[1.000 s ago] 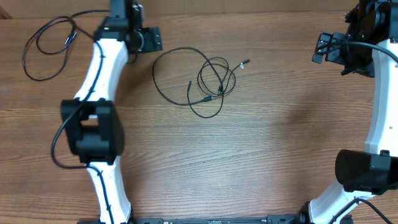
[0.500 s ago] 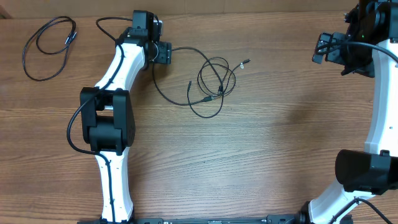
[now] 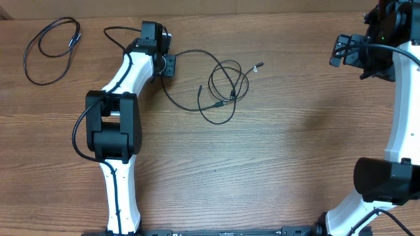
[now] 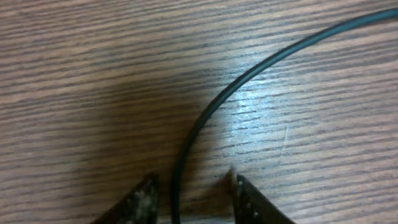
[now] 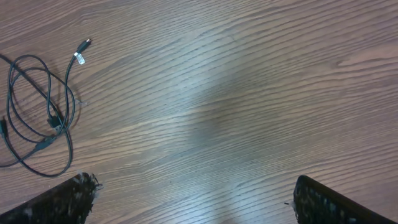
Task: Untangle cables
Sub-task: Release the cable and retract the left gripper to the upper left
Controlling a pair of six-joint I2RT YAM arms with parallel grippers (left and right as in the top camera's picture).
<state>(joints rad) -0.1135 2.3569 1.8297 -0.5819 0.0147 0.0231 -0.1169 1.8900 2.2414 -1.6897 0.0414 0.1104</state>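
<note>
A tangle of thin black cables [image 3: 230,82] lies at the table's middle back, with a silvery plug [image 3: 258,65] at its right. From it a long loop of cable [image 3: 190,52] runs left to my left gripper [image 3: 169,65]. In the left wrist view that cable [image 4: 205,115] passes between the fingers of my left gripper [image 4: 196,180], which stand narrowly apart with a gap on each side of it. My right gripper [image 3: 341,52] hangs wide open at the far right. In its own view my right gripper [image 5: 194,182] is empty, and the tangle [image 5: 37,118] lies far left.
A separate looped black cable [image 3: 49,46] lies at the back left corner. The left arm's own thicker wire [image 3: 121,31] arcs beside its wrist. The table's far edge runs close behind both grippers.
My left gripper has moved right and down onto the long cable loop, and its jaws have narrowed around the cable. The right arm has not moved.
</note>
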